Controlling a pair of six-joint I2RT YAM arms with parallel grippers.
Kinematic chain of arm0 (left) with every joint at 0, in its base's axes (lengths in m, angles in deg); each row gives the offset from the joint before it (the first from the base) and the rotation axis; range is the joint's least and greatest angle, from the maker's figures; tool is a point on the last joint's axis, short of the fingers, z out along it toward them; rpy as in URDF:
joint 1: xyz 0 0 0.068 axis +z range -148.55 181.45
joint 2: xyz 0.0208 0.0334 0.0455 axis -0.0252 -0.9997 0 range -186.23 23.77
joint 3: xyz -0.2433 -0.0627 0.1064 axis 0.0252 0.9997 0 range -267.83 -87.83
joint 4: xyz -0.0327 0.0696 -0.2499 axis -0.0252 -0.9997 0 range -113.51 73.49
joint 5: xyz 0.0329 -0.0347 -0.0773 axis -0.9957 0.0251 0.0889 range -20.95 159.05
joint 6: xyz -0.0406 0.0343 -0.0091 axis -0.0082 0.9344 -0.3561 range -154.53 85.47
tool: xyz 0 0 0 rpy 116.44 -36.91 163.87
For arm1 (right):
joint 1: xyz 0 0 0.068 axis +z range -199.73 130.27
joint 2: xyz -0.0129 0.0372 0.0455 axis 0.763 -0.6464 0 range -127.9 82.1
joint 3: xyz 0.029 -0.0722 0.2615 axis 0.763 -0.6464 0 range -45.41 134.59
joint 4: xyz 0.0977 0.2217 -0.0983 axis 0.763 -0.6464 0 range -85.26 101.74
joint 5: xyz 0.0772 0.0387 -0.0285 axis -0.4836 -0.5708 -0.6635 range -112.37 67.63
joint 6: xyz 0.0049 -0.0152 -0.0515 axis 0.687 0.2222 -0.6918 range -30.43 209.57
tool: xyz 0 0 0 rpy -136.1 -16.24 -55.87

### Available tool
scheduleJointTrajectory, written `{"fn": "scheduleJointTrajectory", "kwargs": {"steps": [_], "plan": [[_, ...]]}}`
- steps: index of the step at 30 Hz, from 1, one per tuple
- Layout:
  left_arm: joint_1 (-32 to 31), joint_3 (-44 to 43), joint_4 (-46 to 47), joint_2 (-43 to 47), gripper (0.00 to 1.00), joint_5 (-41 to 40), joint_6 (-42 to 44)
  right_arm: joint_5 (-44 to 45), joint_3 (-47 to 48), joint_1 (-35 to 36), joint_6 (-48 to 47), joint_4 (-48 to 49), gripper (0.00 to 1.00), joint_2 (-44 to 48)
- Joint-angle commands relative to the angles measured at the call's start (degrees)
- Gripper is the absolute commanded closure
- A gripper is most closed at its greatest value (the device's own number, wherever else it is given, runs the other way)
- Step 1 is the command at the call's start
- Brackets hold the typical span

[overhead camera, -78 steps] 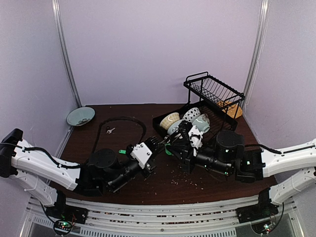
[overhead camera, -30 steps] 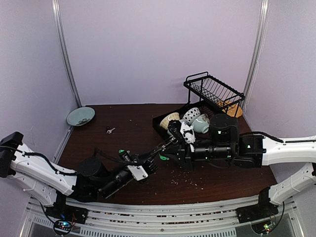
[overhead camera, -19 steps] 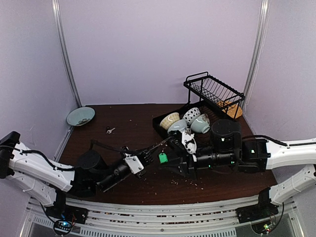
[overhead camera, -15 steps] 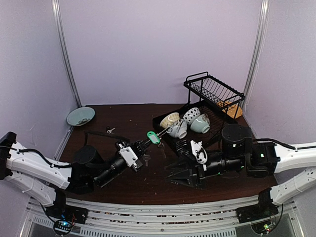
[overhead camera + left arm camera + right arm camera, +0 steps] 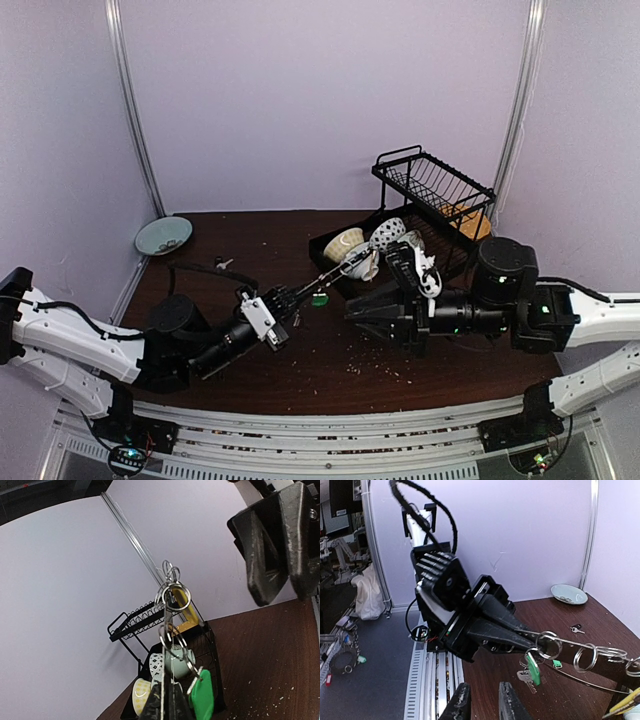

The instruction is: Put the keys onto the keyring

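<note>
Several keys [image 5: 533, 669] hang by their small split rings on the keyring [image 5: 570, 642], a thin wire held up off the bench [image 5: 300, 360] and slanting toward the dish rack [image 5: 435, 190]. The left gripper [image 5: 167, 705] has its jaws clenched on the wire near its lower end. The rings are bunched along the raised stretch, and one green tag dangles lowest. The right gripper [image 5: 482, 700] hovers just beside the wire with its jaws parted a little and nothing between them. One loose key [image 5: 222, 264] lies on the bench well apart from both arms, near the far left corner.

That loose key looks like the job in hand, and the right arm is the free one to fetch it. It should grip the key by the head, flat between the jaws, so the hole or small ring stands clear of them. A pinch over the ring would leave nothing to thread.

Meanwhile the left arm should hold the wire steady at a slant that lets the hung keys settle away from the open end. From these views I cannot tell where that opening is. It should be found before the key is brought in, and the approach should run along the wire's line, not across it.
</note>
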Motion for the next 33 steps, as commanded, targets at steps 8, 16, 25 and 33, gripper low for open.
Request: {"fn": "scheduleJointTrajectory", "kwargs": {"steps": [8,16,25,33], "plan": [[-0.9,-1.3,5.8,-0.7,1.00,0.6,1.0,6.3,0.0,-3.1,14.7,11.7,0.80,-6.1],[-1.3,-1.2,5.6,-0.9,1.00,0.1,1.5,6.8,-0.5,-4.8,16.3,14.1,0.72,-6.8],[3.7,-2.0,-8.6,-4.7,1.00,-28.2,16.0,2.5,-0.6,-8.2,13.0,0.4,0.65,-0.1],[11.7,0.8,-16.7,-14.9,1.00,-35.5,13.7,6.2,-1.7,-10.7,11.7,-3.3,0.63,2.7]]}}
